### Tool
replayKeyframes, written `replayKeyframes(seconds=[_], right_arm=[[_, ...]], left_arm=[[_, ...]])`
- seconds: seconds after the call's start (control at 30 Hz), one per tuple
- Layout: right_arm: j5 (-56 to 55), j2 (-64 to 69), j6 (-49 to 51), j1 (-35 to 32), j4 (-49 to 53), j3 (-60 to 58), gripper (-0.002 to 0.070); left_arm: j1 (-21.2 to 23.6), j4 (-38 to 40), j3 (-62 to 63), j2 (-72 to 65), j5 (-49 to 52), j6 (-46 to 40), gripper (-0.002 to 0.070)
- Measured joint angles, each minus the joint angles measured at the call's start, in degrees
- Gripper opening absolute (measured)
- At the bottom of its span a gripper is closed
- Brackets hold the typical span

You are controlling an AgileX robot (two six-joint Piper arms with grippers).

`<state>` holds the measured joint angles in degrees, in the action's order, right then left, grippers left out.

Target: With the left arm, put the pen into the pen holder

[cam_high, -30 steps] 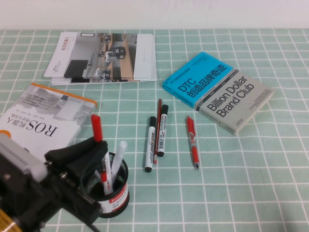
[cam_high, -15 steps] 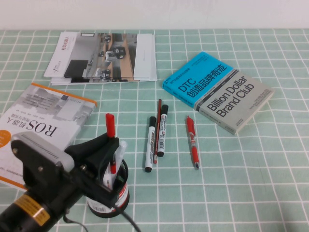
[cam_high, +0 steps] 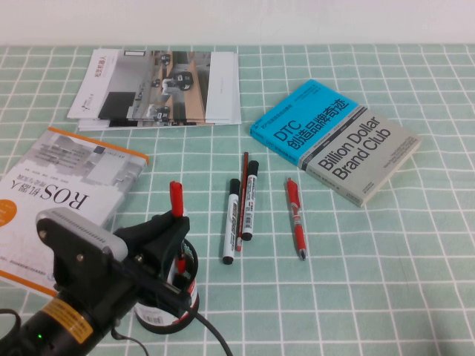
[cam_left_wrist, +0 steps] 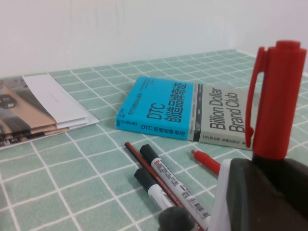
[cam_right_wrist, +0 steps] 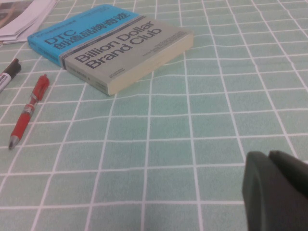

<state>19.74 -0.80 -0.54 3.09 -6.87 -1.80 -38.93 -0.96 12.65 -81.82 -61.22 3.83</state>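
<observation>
The pen [cam_high: 177, 198] stands upright in my left gripper [cam_high: 172, 226], only its red cap showing above the black fingers. The gripper is shut on the pen and sits directly over the pen holder [cam_high: 189, 293], a black mesh cup with a red-and-white label that the arm mostly hides. In the left wrist view the red cap [cam_left_wrist: 276, 106] rises from the left gripper [cam_left_wrist: 260, 192]. My right gripper [cam_right_wrist: 276, 192] hovers low over bare tablecloth to the right of the grey book, its fingers together and empty.
Two black-capped white markers [cam_high: 241, 211] and a thin red pencil lie just right of the holder, then a slim red click pen [cam_high: 297, 217]. A blue-and-grey book [cam_high: 334, 137] lies at back right, a ROS book [cam_high: 59, 185] at left, brochures [cam_high: 159, 87] at back.
My left gripper has moved right over the holder and lowered the pen. The red cap sits lower, and the arm now covers the white marker in the cup.
</observation>
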Motion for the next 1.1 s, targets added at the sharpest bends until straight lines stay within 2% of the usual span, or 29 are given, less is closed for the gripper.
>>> replayKeyframes(seconds=[0.07, 0.23, 0.3, 0.57, 0.63, 0.77, 0.8, 0.87, 1.1], right_arm=[[0.00, 0.00, 0.00, 0.00, 0.00, 0.00, -0.0020], [0.00, 0.00, 0.00, 0.00, 0.00, 0.00, -0.0020], [0.00, 0.00, 0.00, 0.00, 0.00, 0.00, -0.0020], [0.00, 0.00, 0.00, 0.00, 0.00, 0.00, -0.0020], [0.00, 0.00, 0.00, 0.00, 0.00, 0.00, -0.0020], [0.00, 0.00, 0.00, 0.00, 0.00, 0.00, -0.0020], [0.00, 0.00, 0.00, 0.00, 0.00, 0.00, -0.0020], [0.00, 0.00, 0.00, 0.00, 0.00, 0.00, -0.0020], [0.00, 0.00, 0.00, 0.00, 0.00, 0.00, -0.0020]], left_arm=[[0.00, 0.00, 0.00, 0.12, 0.00, 0.41, 0.0105], [0.00, -0.12, 0.00, 1.70, 0.58, 1.26, 0.0286], [0.00, -0.12, 0.00, 2.28, 1.16, 1.36, 0.0323], [0.00, -0.23, 0.00, 6.88, 5.23, 1.64, 0.0349], [0.00, -0.48, 0.00, 9.03, 7.55, 2.10, 0.0323], [0.00, -1.17, 0.00, 15.74, 15.80, 4.11, 0.0154], [0.00, -1.31, 0.00, 18.32, 18.77, 4.40, 0.0092], [0.00, -1.40, 0.00, 22.50, 22.97, 4.81, 0.0041], [0.00, 0.96, 0.00, 40.06, 39.57, 5.27, 0.0001]])
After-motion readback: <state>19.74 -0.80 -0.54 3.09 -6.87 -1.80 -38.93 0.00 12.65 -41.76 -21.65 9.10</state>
